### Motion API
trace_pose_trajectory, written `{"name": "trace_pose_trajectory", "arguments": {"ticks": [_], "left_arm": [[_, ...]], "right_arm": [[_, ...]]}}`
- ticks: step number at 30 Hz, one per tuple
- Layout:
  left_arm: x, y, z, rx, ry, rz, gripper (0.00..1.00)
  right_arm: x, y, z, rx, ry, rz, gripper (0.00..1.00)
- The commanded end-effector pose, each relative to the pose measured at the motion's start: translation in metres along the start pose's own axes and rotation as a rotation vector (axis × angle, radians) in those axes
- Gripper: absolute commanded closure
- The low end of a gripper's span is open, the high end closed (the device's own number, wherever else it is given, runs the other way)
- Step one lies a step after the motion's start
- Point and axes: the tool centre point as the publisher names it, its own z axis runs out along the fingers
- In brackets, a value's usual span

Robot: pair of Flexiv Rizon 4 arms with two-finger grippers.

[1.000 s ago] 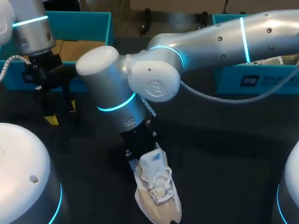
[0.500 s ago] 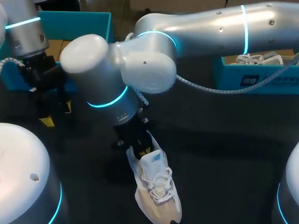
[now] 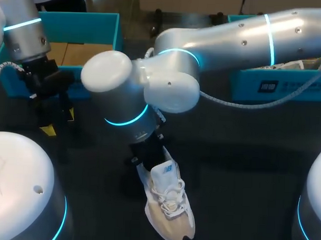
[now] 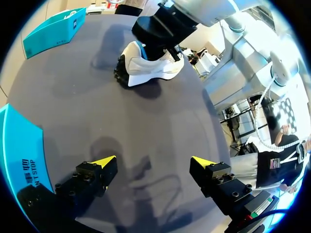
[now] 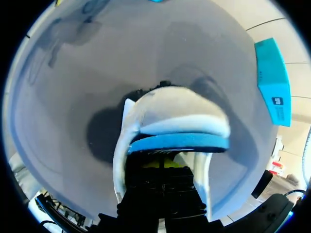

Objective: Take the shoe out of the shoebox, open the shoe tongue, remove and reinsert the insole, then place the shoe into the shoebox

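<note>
Right arm point(image 3: 205, 42) overhangs the shoe point(image 3: 169, 207) — left end effector point(image 3: 59, 122) near shoebox point(image 3: 100, 26).

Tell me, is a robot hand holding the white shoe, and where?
The right gripper sits in the heel-end opening of the white and beige lace-up sneaker, but whether it grips cannot be told. The left gripper is open, holding nothing.

My head camera sits above and behind me, looking down on the desk point(image 3: 243, 154). The left wrist camera looks out past my left claw point(image 4: 153, 161), low across the desk, and sees the shoe point(image 4: 150, 68) from well off. The right wrist camera hangs close over that shoe, peering into its opening. All three views share the shoe.
</note>
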Motion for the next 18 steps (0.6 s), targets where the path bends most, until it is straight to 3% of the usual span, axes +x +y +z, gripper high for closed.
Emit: {"name": "trace_pose_trajectory", "arguments": {"ticks": [1, 13, 18], "left_arm": [[-0.004, -0.004, 0.000, -0.009, 0.008, 0.010, 0.00], [-0.017, -0.019, 0.002, -0.017, 0.023, 0.054, 0.00], [-0.019, -0.022, 0.003, -0.019, 0.028, 0.064, 0.00]], "right_arm": [[0.004, -0.008, 0.011, 0.015, 0.029, 0.013, 1.00], [0.028, -0.058, 0.009, 0.120, 0.057, 0.090, 1.00], [0.023, -0.054, -0.003, 0.073, 0.024, 0.096, 1.00]]}}
